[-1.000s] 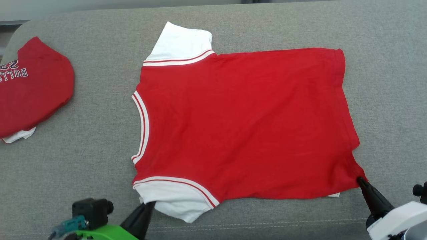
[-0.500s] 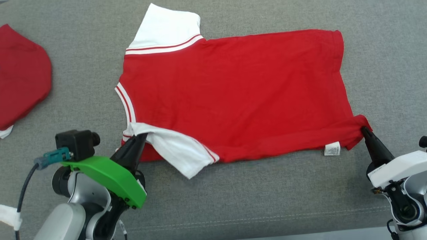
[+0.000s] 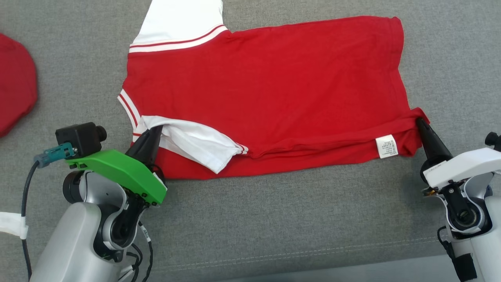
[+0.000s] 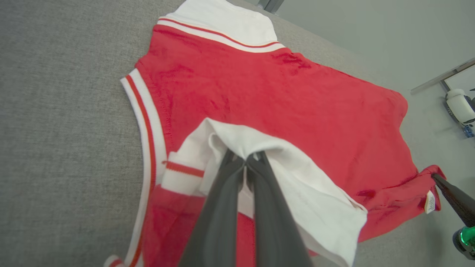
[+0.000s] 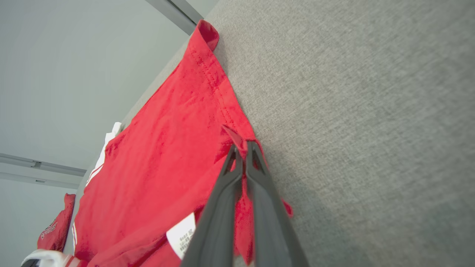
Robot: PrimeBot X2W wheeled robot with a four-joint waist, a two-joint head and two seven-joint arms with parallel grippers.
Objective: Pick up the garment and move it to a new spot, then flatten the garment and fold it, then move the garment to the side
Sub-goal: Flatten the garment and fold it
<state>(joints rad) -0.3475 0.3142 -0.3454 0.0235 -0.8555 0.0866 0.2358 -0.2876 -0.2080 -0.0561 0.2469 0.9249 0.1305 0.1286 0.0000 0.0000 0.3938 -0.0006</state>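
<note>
The garment (image 3: pixel 270 82) is a red shirt with white sleeves, lying spread on a grey cushion, neckline to the left and hem to the right. My left gripper (image 3: pixel 156 129) is shut on the near white sleeve (image 3: pixel 195 143), which is lifted and laid over the red body. The left wrist view has that gripper (image 4: pixel 244 158) pinching the white sleeve (image 4: pixel 297 178). My right gripper (image 3: pixel 419 121) is shut on the near hem corner, raised beside a white care label (image 3: pixel 386 145). In the right wrist view that gripper (image 5: pixel 241 146) clamps red cloth of the garment (image 5: pixel 167 155).
A second red garment (image 3: pixel 15 82) lies at the far left of the cushion, also seen as a red garment (image 5: pixel 55 231) in the right wrist view. Bare grey cushion (image 3: pixel 293 219) runs along the near side, with a seam (image 3: pixel 313 252) close to its front edge.
Both grippers have carried the garment's near edge away from me, folding the near sleeve and lower strip over the body. The head camera has tilted down, so the scene sits higher.
</note>
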